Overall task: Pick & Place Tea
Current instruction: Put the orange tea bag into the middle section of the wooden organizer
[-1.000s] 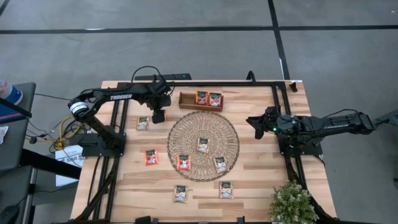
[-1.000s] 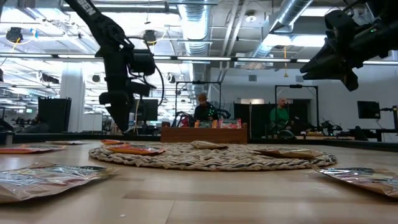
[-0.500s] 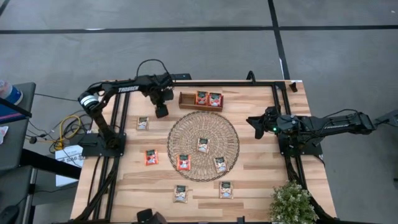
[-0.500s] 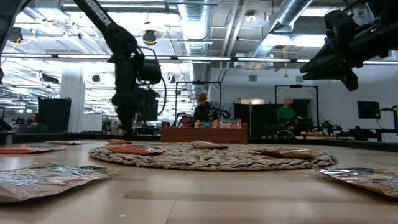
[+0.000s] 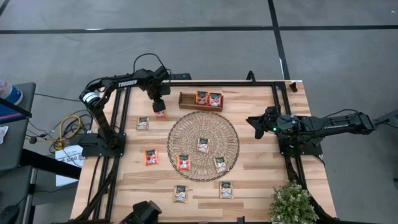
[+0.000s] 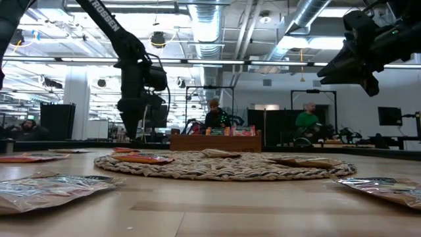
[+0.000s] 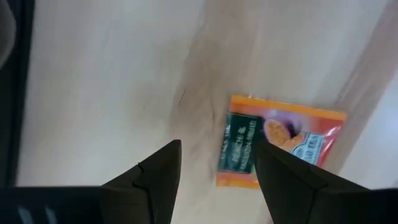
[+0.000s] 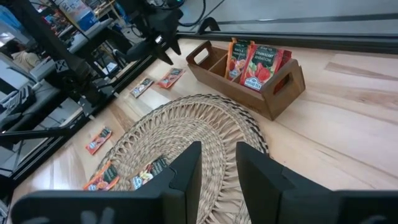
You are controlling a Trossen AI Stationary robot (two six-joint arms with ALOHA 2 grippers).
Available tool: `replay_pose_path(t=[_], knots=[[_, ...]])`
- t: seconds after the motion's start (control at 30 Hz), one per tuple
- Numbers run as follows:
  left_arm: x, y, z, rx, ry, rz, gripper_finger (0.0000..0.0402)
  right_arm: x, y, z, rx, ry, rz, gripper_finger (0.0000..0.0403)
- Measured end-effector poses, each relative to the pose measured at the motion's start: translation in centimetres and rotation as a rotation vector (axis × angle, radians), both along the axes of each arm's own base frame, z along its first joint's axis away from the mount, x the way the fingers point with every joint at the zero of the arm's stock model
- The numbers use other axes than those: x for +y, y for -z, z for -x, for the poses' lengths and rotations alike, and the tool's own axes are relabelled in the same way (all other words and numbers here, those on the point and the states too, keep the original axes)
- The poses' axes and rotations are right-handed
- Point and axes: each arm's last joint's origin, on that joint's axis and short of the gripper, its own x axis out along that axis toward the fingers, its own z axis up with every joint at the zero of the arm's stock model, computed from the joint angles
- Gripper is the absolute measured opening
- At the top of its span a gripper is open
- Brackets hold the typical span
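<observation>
Wooden planks make up the tabletop (image 5: 261,180), the largest thing we see, framed by dark rails. Next in size come the two dark arms; the left one carries white lettering that we read as "TROSSEN", clearest in the low view. At the middle of the tabletop lies the round woven mat (image 5: 203,145), with three tea sachets on it: one red-orange (image 5: 183,162) and two pale ones (image 5: 203,145). A small green plant (image 5: 292,204) stands at the near right corner.

Beyond the mat sits the brown wooden tray (image 5: 201,100), holding two red sachets upright in its compartments; from the right wrist view we can make out "STRAWBERRY" on one of them (image 8: 262,66), though the smaller print is beyond us.

The left tool (image 5: 160,107) hangs over the far left of the tabletop, just left of the tray, its fingers partly open and holding nothing. Directly under it lies a red-orange sachet (image 7: 278,142) flat on the wood, with a dark green label whose writing we cannot read.

The right tool (image 5: 255,124) waits to the right of the mat, above the tabletop, its fingers partly apart and empty.

More sachets lie flat on the bare wood: a pale one (image 5: 143,122) and a red-orange one (image 5: 151,157) left of the mat, and two pale ones (image 5: 181,193) near the front edge.
</observation>
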Motion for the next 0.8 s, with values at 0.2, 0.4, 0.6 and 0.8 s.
replay_pose_path(t=[0.2,0.4,0.6,0.8], knots=[[-0.5,0.8,0.4,-0.001,0.036,0.034,0.0193,0.0,0.0,0.0,0.000,0.000,0.000,0.0093],[-0.4,1.7,0.4,-0.032,0.041,-0.004,0.0193,0.0,0.0,0.0,-0.001,0.001,0.000,0.0093],[-0.3,3.8,0.2,0.024,0.032,0.059,0.0193,0.0,-0.1,0.0,-0.006,0.001,-0.002,0.0093],[-0.5,4.4,0.0,0.058,0.023,0.074,0.0190,0.0,-0.1,0.0,-0.006,0.001,-0.001,0.0093]])
